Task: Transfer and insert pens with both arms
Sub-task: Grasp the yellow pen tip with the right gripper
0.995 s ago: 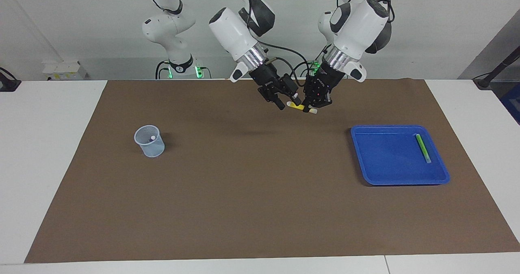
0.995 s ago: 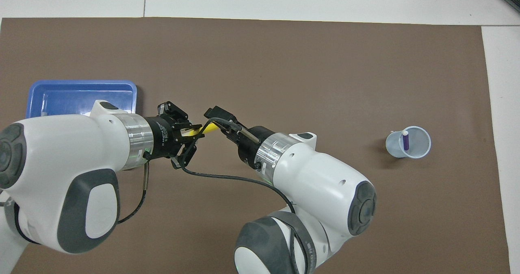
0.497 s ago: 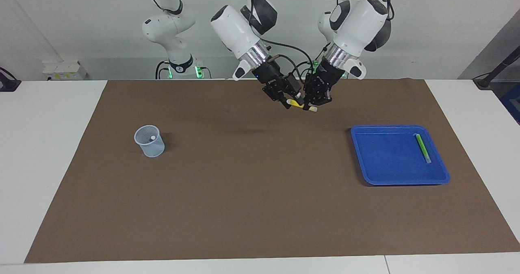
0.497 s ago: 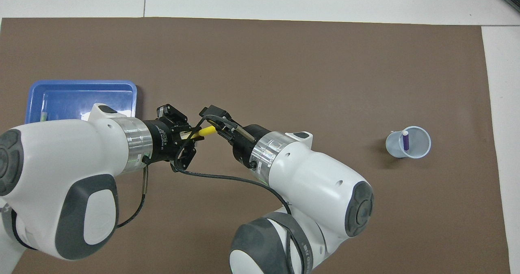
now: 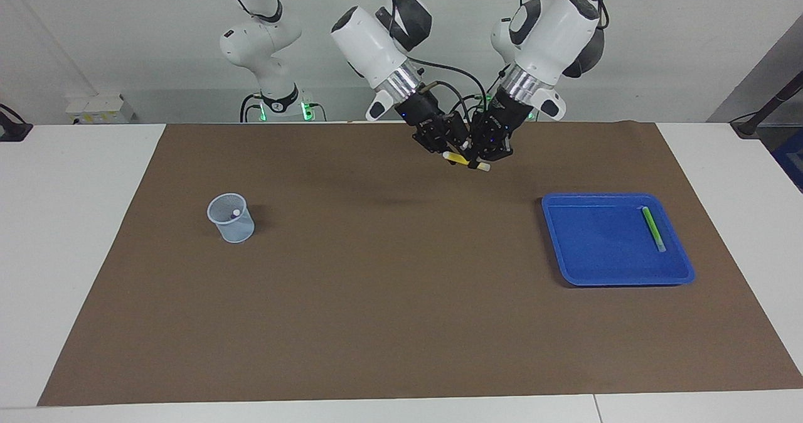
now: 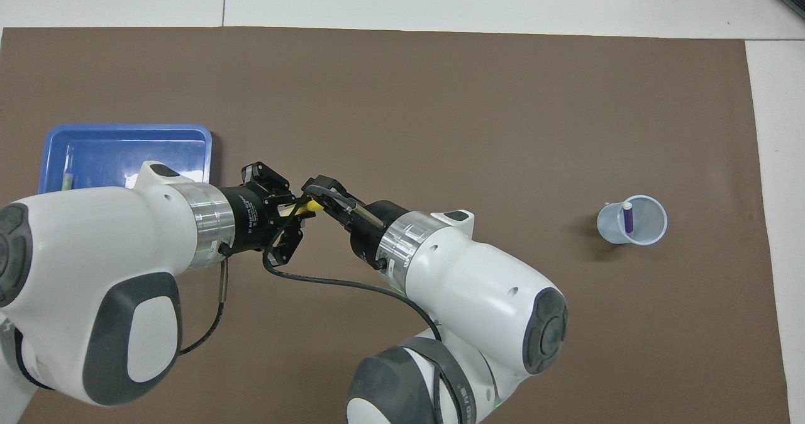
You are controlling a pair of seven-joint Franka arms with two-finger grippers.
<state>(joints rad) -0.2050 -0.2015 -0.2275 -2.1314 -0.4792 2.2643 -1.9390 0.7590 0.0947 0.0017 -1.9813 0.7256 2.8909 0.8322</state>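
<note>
facing view: left gripper (image 5: 486, 155) grips yellow pen (image 5: 465, 162) in air above mat (image 5: 376, 297), near robots; right gripper (image 5: 446, 149) meets its free end, hold on it unclear — handover pose, judged. cup (image 5: 231, 218) at right arm's end holds purple pen (image 5: 234, 213); green pen (image 5: 652, 228) in tray (image 5: 568, 266).

overhead view: grippers over mat between tray (image 6: 126, 136) and cup (image 6: 632, 220); room to cup open.

left hand (image 5: 488, 157) + right hand (image 5: 446, 150) – both at yellow pen (image 5: 465, 162) | green pen (image 5: 653, 228) in tray (image 5: 596, 277)
</note>
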